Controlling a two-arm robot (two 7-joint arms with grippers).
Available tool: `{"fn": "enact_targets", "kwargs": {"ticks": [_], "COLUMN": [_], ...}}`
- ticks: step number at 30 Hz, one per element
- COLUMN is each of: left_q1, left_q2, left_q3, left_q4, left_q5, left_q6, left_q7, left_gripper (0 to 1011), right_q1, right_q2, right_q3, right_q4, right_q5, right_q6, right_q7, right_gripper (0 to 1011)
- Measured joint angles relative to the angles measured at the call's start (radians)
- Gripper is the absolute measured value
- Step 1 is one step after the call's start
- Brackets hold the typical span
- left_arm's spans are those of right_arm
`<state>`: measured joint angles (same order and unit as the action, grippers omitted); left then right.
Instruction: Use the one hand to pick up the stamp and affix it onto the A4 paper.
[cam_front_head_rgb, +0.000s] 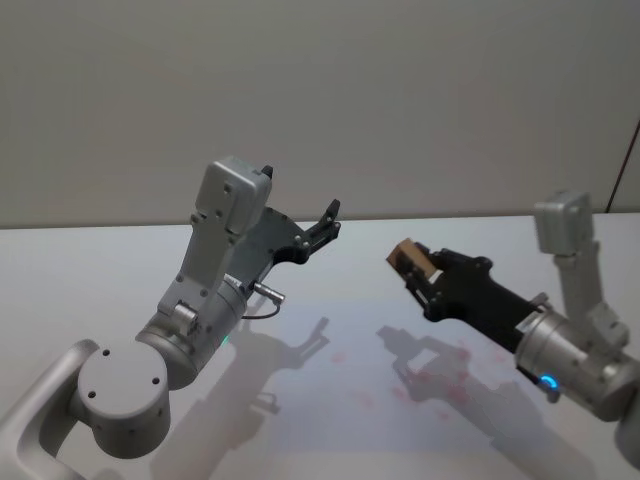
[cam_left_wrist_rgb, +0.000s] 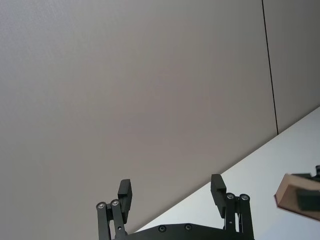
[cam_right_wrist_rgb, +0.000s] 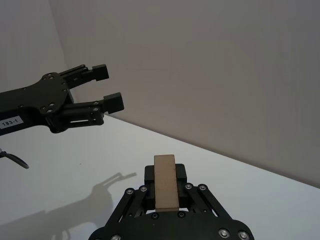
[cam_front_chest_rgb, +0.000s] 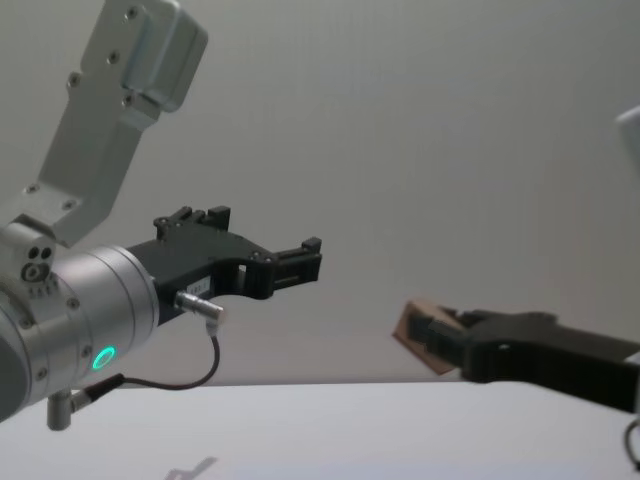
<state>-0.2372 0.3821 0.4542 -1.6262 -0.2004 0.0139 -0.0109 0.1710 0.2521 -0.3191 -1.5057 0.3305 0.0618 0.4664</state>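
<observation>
Wooden block stamp, in matte right claw

Open air separates the silver-wristed black left gripper from the light-brown wooden stamp in the matte-black right gripper, above the white worktop.

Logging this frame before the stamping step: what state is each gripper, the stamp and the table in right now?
left gripper: open, empty, raised above the table.
right gripper: shut on the stamp, held in the air.
stamp: clamped between the right gripper's fingers, off the table.
table: white, with faint reddish marks below the right gripper.
</observation>
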Motion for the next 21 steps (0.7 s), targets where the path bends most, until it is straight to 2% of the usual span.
{"fn": "enact_targets", "kwargs": {"ticks": [11,21], "left_q1": [0.0,0.0], "left_q2": [0.0,0.0], "left_q3": [0.0,0.0], "left_q4": [0.0,0.0], "left_q5": [0.0,0.0], "left_q6": [0.0,0.0], "left_q7": [0.0,0.0], "left_gripper": [1001,1001], "right_q1": [-0.046,-0.087], "right_q2": [0.091,0.152], "right_q3": [0.063,0.1], "right_q4": [-0.046,-0.037], "right_q5": [0.035,0.027], "right_q6": [-0.003,-0.003], "right_q7": [-0.015,-0.048], "right_gripper": [220,220]}}
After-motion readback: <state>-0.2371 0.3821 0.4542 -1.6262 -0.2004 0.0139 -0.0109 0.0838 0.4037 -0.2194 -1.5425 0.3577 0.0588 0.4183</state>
